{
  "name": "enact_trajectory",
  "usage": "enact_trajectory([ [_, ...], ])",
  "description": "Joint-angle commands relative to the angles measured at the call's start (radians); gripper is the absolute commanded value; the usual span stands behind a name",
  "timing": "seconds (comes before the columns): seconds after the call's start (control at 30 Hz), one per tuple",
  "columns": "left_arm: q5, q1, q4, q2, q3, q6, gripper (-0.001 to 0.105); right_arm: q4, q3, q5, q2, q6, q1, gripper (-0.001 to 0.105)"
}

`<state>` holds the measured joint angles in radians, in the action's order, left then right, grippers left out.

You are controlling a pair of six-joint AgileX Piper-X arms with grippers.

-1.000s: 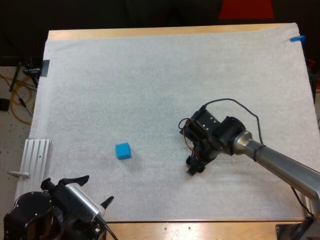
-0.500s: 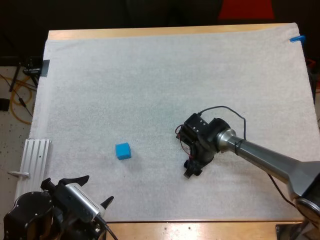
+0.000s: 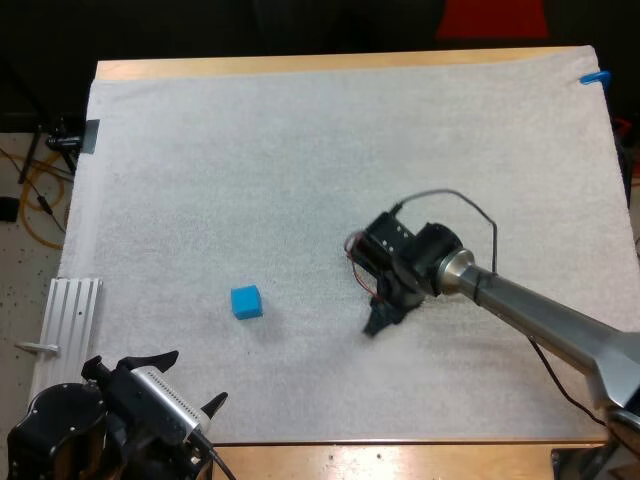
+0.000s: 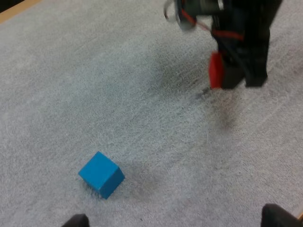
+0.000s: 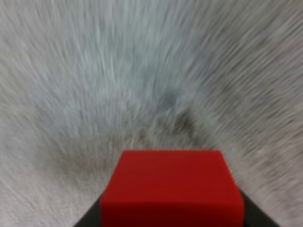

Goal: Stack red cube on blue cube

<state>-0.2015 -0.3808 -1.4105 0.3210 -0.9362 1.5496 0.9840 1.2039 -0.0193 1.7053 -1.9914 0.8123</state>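
Right end effector (image 3: 378,320) clamped on red cube (image 5: 173,184), over white mat (image 3: 300,150). Blue cube (image 3: 246,301) on mat, well apart, toward left arm. Left end effector (image 3: 188,382) open, empty, near desk (image 3: 400,462) front edge. In left wrist view, red cube mostly hidden by fingers.

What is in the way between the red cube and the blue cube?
Nothing that I can see. The right gripper holds the red cube, and only bare white mat lies between it and the blue cube, which sits alone on the mat.
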Motion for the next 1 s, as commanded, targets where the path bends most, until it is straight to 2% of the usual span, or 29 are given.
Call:
enact_trajectory([
  [0.0, -0.005, -0.003, -0.013, 0.001, -0.004, -0.003, 0.068, 0.02, 0.067, -0.007, -0.028, -0.003, 0.02, 0.012],
  [0.27, 0.032, -0.003, -0.053, 0.001, -0.004, 0.06, 0.068, 0.062, 0.332, -0.007, 0.021, -0.003, 0.107, 0.012],
  [0.33, 0.032, -0.003, -0.053, 0.001, -0.004, 0.073, 0.067, 0.1, 0.419, -0.007, 0.071, -0.003, 0.138, 0.012],
  [0.53, 0.032, -0.003, -0.053, 0.001, -0.004, 0.092, 0.067, 0.121, 0.578, 0.003, 0.203, -0.003, 0.191, 0.012],
  [0.97, 0.032, -0.003, -0.089, 0.001, -0.004, 0.092, 0.067, 0.095, 0.76, 0.061, 0.408, -0.003, 0.263, 0.012],
])
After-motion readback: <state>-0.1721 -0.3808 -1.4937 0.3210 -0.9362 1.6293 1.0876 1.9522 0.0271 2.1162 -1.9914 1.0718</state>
